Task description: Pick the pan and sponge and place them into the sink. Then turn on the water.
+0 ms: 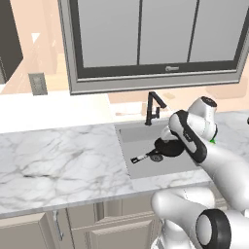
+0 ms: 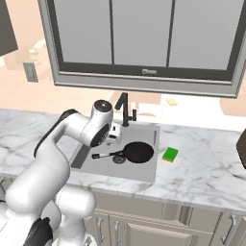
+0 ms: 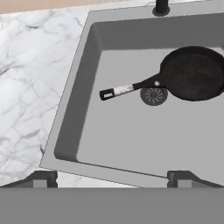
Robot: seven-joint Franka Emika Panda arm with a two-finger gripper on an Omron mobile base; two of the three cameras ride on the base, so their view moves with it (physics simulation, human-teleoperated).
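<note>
Pan [image 2: 139,152] is already sitting in the sink [image 2: 149,174], handle lying over the drain. Sponge [image 2: 170,154] sits on the counter just right of the basin. Gripper [image 3: 112,178] is wide open and empty above the sink; I'd swing right, then come straight down over the sponge.

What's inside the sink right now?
The pan lies in the sink, its handle reaching over the round drain. The pan's bowl hides the sink floor under it. The sponge sits outside, on the counter.
</note>
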